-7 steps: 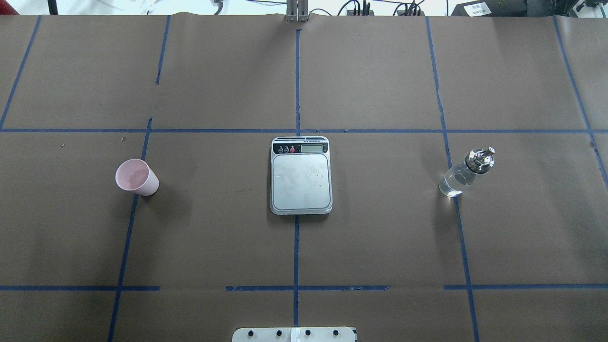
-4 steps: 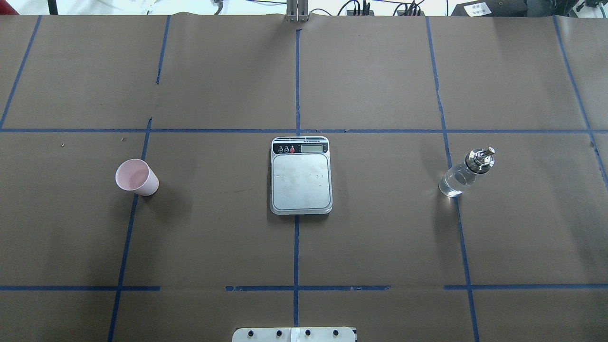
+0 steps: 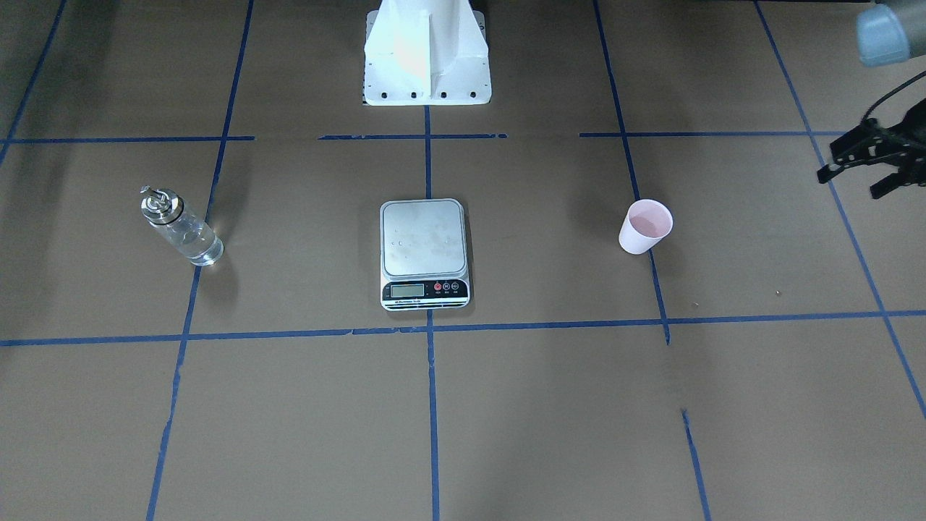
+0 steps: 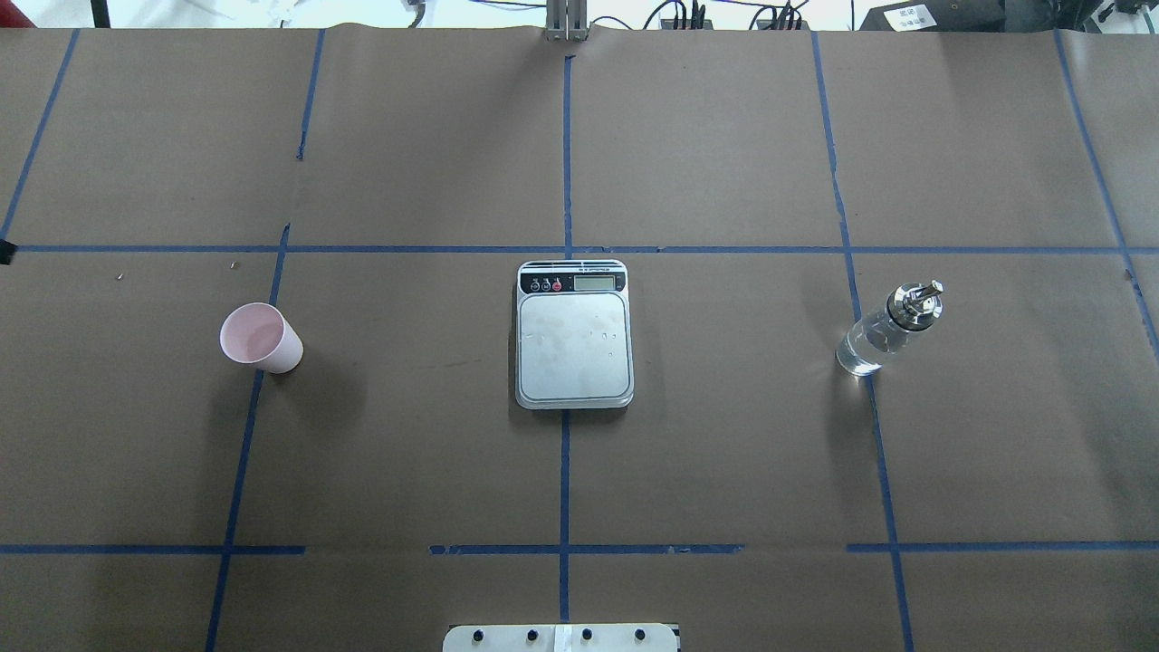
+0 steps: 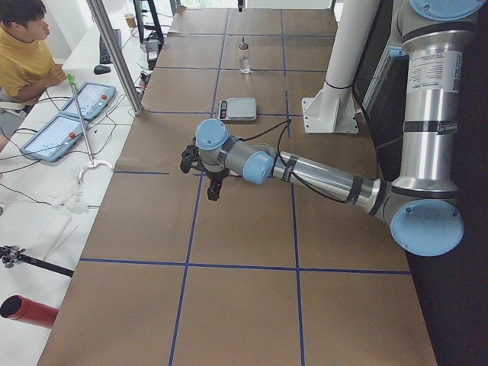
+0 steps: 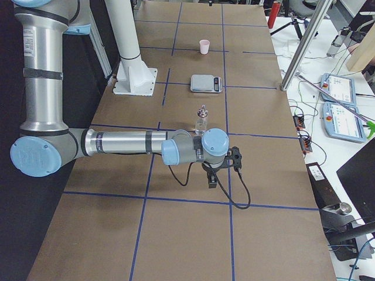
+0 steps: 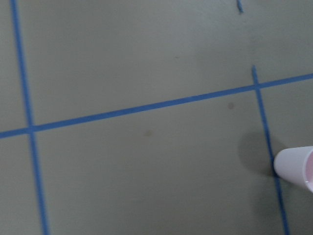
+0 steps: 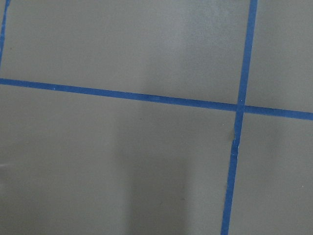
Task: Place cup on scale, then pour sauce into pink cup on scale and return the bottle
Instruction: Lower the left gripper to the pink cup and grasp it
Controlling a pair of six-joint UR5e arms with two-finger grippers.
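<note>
The pale pink cup (image 4: 261, 337) stands upright on the table's left part, apart from the scale (image 4: 573, 335) in the middle, whose silver platform is bare. The clear bottle (image 4: 892, 328) with its silver spout cap stands on the right, with clear liquid in it. My left gripper (image 3: 846, 185) is open and empty, over the table well outside the cup (image 3: 645, 226); its wrist view catches the cup (image 7: 296, 166) at the right edge. My right gripper (image 6: 212, 181) hangs over the table beyond the bottle (image 6: 201, 120); it is open.
Brown paper with blue tape lines covers the table. The robot's white base (image 3: 427, 51) stands in front of the scale (image 3: 425, 253). A person (image 5: 23, 46) sits at a side desk with tablets (image 5: 69, 118). The right wrist view holds only paper and tape.
A black tip of my left gripper has come into the overhead view's left edge. Cup, scale and bottle have not moved.
</note>
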